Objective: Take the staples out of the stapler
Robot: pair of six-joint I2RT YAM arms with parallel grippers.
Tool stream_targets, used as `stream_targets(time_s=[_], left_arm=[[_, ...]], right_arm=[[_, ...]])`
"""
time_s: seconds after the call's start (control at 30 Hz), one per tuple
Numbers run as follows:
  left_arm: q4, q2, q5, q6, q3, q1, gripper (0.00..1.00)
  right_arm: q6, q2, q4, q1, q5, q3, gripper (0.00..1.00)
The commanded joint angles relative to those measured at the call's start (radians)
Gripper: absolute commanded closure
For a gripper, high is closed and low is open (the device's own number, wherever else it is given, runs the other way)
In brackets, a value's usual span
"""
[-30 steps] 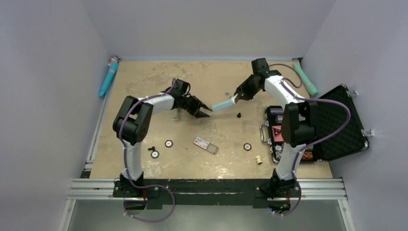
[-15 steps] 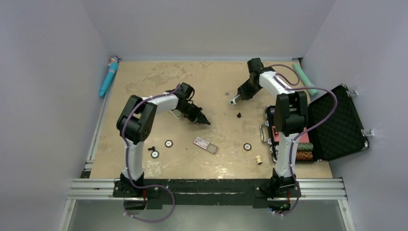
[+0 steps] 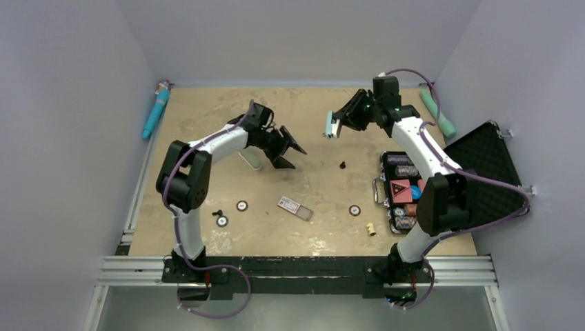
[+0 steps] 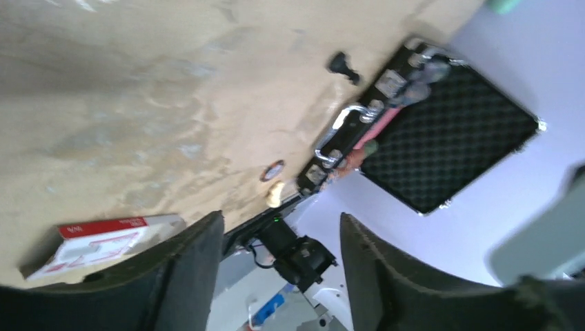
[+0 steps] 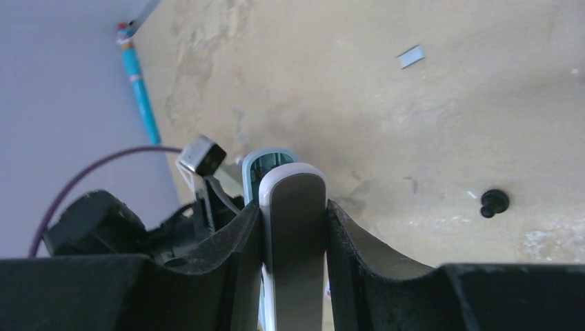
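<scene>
Soft, even light on the bench (image 3: pixel 207 117), shadows faint. The left wrist view smears with motion blur, worst toward 4 o'clock; right wrist foreground soft.

Bare table (image 3: pixel 207 117) surrounds the staples (image 5: pixel 411 56); black peg (image 5: pixel 494 202) and the stapler (image 5: pixel 293 186) in the right tool (image 5: pixel 293 231) are near.

Right gripper (image 3: pixel 338 121) clamps small light-blue plastic stapler (image 3: pixel 332 127) nr back centre. Left gripper (image 3: pixel 288 149) w/ jaws spread, apart from stapler. Small black knob-like peg (image 3: pixel 342 165) on tan tabletop (image 3: pixel 207 117) btwn stapler and near edge. Open black foam-lined case (image 3: pixel 486 186) at right.
</scene>
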Motion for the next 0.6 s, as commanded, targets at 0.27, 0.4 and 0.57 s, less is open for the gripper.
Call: stream_targets(time_s=[0.27, 0.4, 0.57], left_arm=[[0.085, -0.369, -0.043, 0.345, 0.105, 0.021, 0.08], [0.101, -0.417, -0.042, 0.388, 0.136, 0.015, 0.11], [0.147, -0.419, 0.004, 0.402, 0.171, -0.020, 0.11]], right_arm=[[-0.129, -0.137, 0.344, -0.003, -0.405, -0.089, 1.00], [-0.057, -0.165, 0.445, -0.001, -0.475, -0.087, 1.00], [0.017, -0.182, 0.565, 0.006, -0.541, -0.062, 1.00]])
